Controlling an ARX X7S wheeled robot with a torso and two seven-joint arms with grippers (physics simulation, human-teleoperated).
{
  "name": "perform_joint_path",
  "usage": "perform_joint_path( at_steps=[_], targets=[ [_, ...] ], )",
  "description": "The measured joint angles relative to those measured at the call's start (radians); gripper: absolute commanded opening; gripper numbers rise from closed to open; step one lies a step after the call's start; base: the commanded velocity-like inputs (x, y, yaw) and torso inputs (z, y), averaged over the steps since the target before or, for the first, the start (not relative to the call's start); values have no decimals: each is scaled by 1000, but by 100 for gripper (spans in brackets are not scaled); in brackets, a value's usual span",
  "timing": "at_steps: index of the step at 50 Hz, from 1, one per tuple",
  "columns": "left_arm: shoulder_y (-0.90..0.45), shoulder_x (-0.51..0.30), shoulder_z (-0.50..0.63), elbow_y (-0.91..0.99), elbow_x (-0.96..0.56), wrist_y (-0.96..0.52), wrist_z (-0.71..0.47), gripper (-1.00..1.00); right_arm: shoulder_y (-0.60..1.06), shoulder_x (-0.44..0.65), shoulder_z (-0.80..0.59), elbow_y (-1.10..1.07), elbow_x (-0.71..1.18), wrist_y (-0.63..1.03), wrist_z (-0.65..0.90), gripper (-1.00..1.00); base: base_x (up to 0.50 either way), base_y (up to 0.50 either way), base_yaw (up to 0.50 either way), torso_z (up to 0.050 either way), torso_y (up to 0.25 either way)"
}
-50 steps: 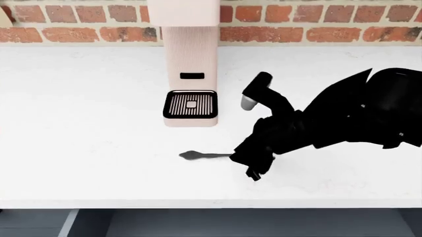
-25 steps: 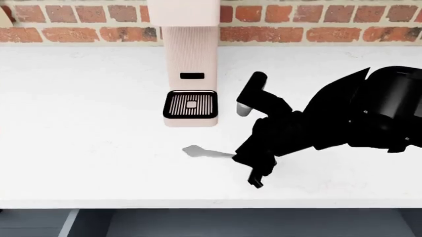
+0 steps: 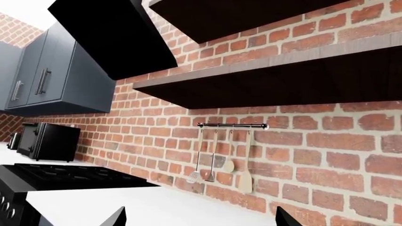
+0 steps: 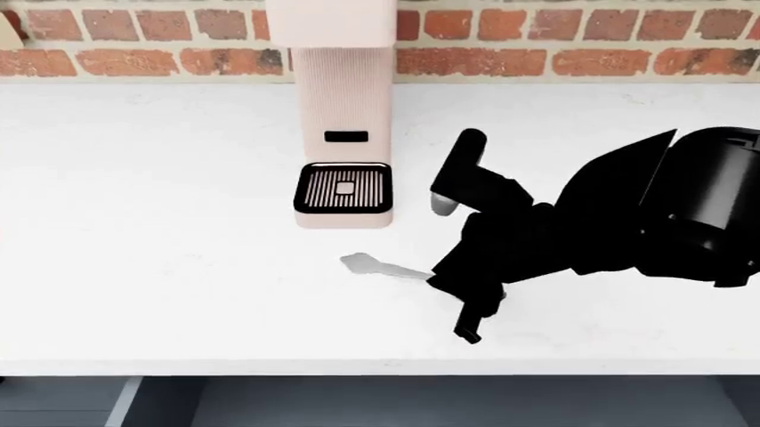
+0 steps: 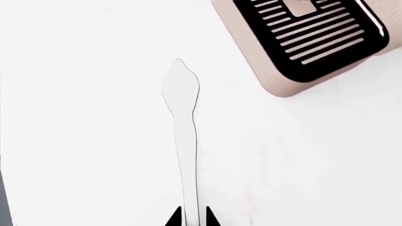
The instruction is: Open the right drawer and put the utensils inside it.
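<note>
On the white stone-look counter (image 4: 155,222), the pale beige coffee machine with a black slotted drip tray (image 4: 343,133) stands at the far middle against the red brick wall (image 4: 535,40). Just near and right of its tray lies the all-metal silvery spoon (image 4: 377,267), slim and flat-looking, its pointed oval bowl to the left and its thin handle running right into the black right gripper (image 4: 457,286). In the right wrist view the spoon (image 5: 183,136) shows pale silver, with a narrow waist below the bowl, and the two black fingertips (image 5: 173,218) sit clamped on the handle's end, one on each side. The black right arm (image 4: 665,209) fills the right of the counter. The left gripper (image 3: 197,219) points at the brick wall and hanging utensils; its tips stand wide apart, holding nothing
</note>
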Motion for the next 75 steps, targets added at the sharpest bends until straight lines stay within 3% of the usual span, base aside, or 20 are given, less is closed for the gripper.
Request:
perform_joint_path(
  at_steps=[21, 42, 58, 75],
  targets=[
    [-5, -2, 8, -2, 8, -6, -1, 100, 23, 37, 16, -53, -11, -17, 40, -100, 0, 0, 0, 0, 0],
    [-7, 0, 11, -4, 8, -6, 3, 100, 140, 127, 62, -338, 78, 44, 140, -100, 0, 0, 0, 0, 0],
    [-10, -1, 11, -5, 8, -10, 4, 100, 176, 114, 97, -521, 129, 62, 196, -100, 0, 0, 0, 0, 0],
    [-13, -3, 15, -7, 10, -12, 5, 100, 171, 56, 128, -576, 169, 53, 211, -100, 0, 0, 0, 0, 0]
  ],
)
